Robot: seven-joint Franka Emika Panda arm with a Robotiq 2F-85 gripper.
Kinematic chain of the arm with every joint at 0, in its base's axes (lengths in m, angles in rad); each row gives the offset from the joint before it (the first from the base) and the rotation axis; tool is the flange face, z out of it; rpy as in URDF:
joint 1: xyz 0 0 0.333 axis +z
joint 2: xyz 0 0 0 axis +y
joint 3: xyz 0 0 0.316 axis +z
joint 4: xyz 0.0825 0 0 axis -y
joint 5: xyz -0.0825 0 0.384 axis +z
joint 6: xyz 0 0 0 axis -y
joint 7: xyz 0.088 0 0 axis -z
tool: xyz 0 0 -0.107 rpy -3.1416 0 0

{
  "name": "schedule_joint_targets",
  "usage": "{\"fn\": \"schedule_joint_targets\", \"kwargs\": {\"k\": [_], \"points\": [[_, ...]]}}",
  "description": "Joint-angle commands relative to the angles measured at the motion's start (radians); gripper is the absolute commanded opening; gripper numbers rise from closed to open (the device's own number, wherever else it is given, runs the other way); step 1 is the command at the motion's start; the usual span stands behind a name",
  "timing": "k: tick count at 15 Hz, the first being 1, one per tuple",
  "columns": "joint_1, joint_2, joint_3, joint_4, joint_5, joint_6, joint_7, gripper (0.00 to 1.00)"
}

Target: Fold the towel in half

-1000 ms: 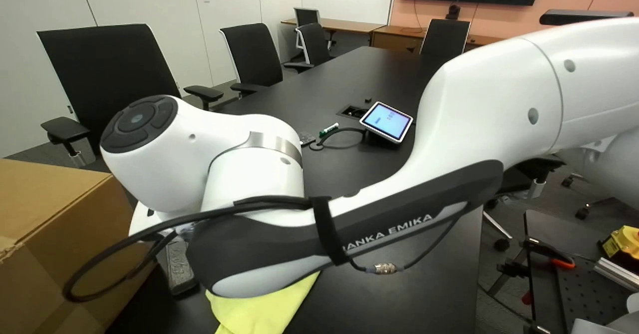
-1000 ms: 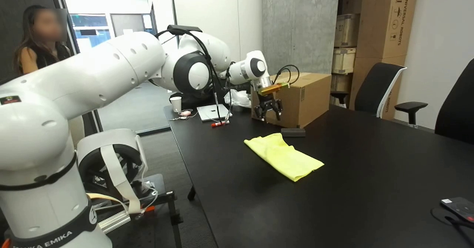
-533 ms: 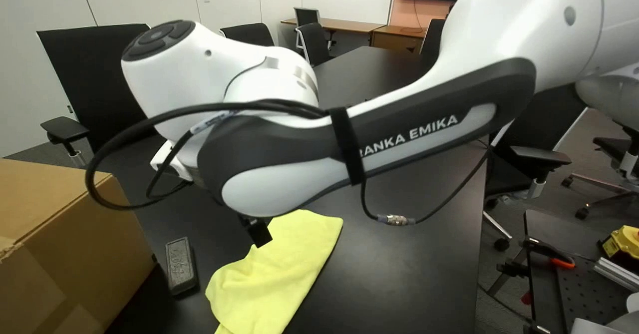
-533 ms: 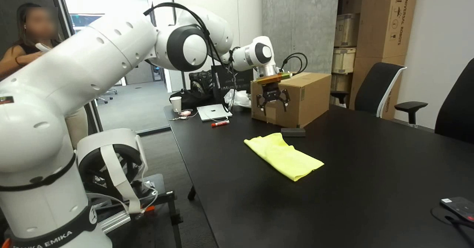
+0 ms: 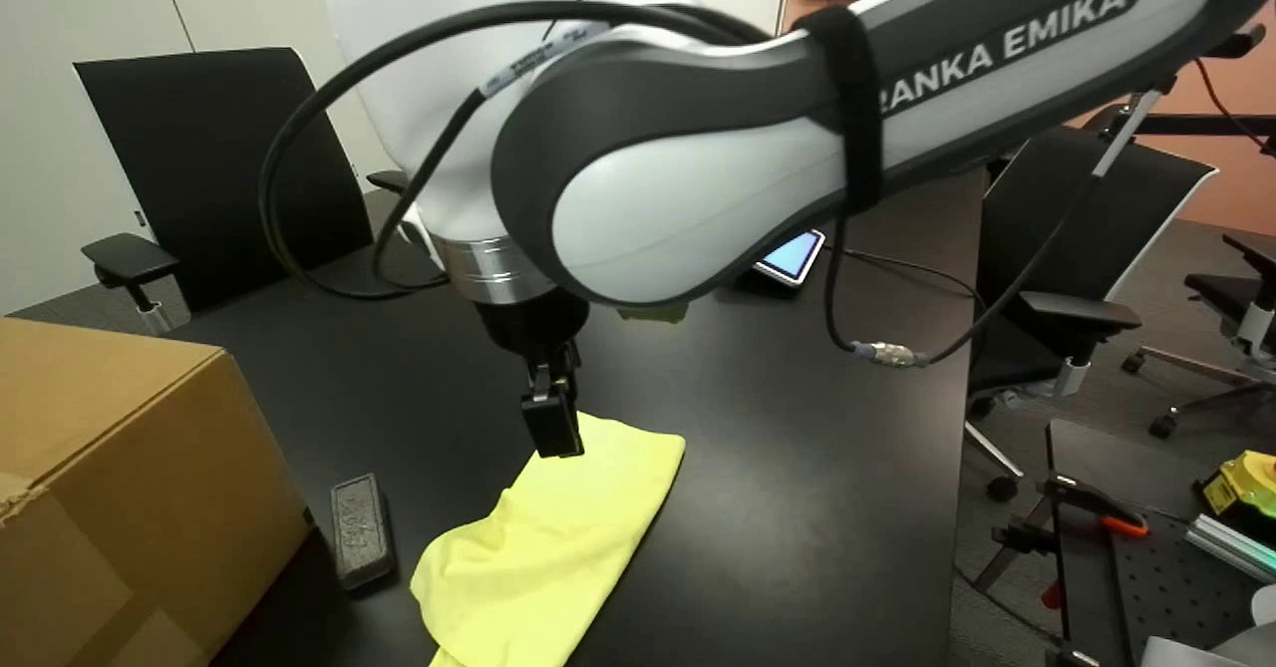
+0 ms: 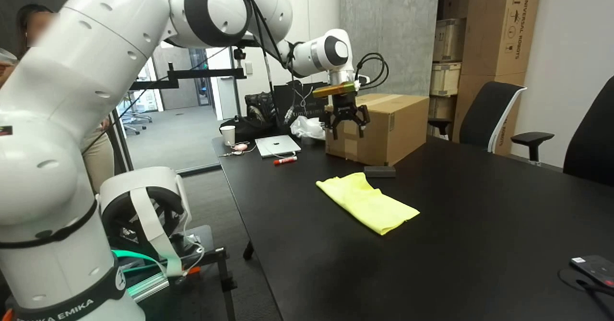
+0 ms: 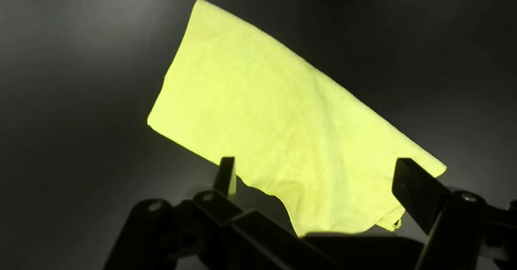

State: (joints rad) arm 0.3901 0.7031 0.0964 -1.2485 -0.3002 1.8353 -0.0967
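Black tabletop (image 6: 479, 254), soft glare. Black office chairs (image 6: 485, 114) alongside. White wall panels (image 6: 324, 9) next to concrete wall (image 6: 388, 33); salmon wall (image 5: 1244, 188) behind chairs, grey floor (image 6: 206, 201), tall brown carton (image 6: 513, 38) near the concrete.

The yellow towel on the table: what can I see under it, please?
Under the towel is the black table, visible around its edges. In the wrist view, a small flap peeks out, apparently the towel's own lower layer. Anything else beneath is covered and cannot be seen.
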Motion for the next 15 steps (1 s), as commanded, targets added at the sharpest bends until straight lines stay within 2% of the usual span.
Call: {"fn": "schedule_joint_targets", "kwargs": {"k": [1,6,9,12,15], "points": [[-0.017,-0.178,-0.003,-0.243,0.042,0.076,0.194,1.00],[-0.041,-0.332,0.000,-0.475,0.075,0.165,0.441,1.00],[-0.063,-0.425,0.003,-0.623,0.107,0.232,0.532,1.00],[-0.089,-0.520,0.005,-0.778,0.128,0.313,0.580,1.00],[-0.125,-0.623,0.009,-0.945,0.139,0.393,0.557,1.00]]}}
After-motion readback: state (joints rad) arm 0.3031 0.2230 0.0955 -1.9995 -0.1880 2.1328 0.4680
